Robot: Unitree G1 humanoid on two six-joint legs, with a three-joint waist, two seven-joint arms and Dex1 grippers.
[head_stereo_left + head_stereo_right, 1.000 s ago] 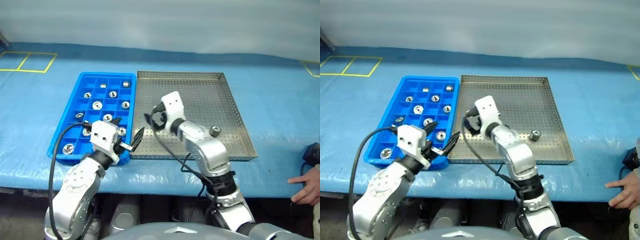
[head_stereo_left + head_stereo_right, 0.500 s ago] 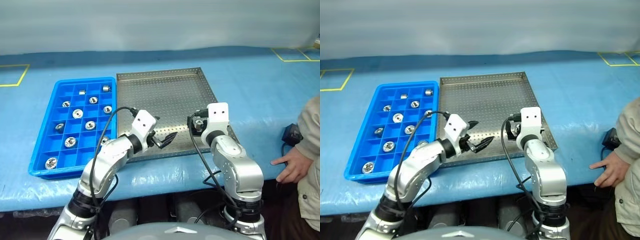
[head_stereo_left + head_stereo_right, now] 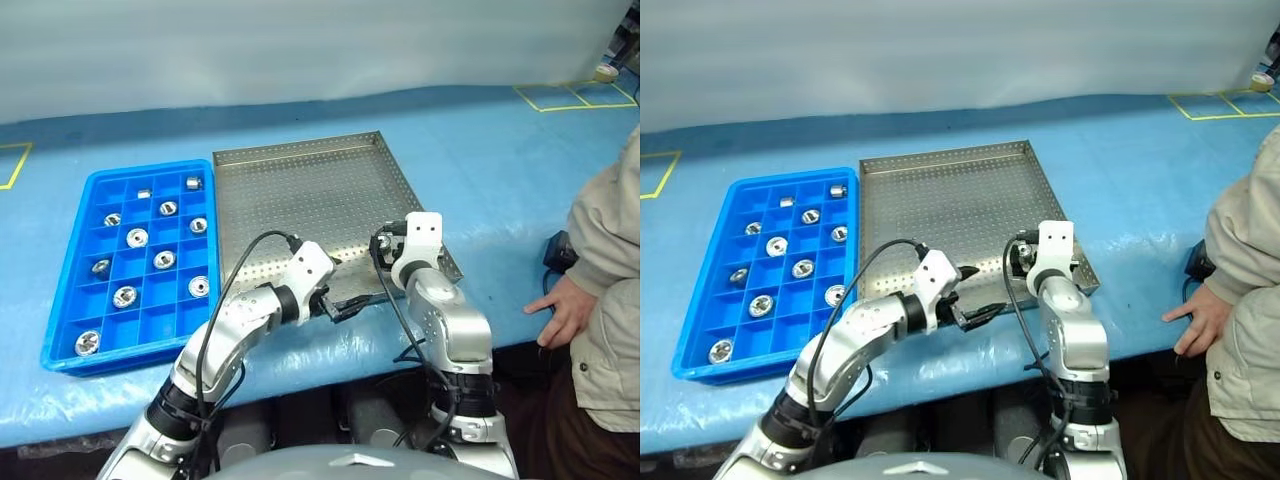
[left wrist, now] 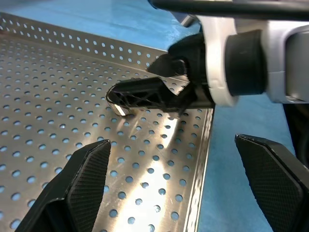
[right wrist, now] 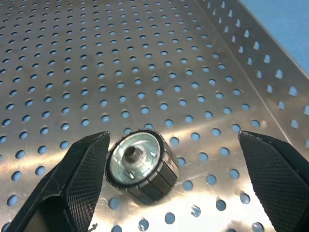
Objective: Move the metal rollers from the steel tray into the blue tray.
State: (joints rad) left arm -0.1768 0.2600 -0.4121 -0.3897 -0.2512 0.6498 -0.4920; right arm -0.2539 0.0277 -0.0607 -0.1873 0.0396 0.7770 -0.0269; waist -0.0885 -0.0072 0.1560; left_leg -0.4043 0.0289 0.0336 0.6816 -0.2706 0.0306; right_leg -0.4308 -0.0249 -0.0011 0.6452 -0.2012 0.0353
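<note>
Last metal roller (image 5: pixel 141 166) stands on end in the steel tray (image 3: pixel 300 190), at five o'clock; right pincer (image 5: pixel 164 183) gapes around it. We advise centring before closing; left pincer (image 4: pixel 174 183) also gapes.

My head cameras look down over both trays; my wrist cameras sit close above the steel tray (image 3: pixel 300 190) floor.
</note>
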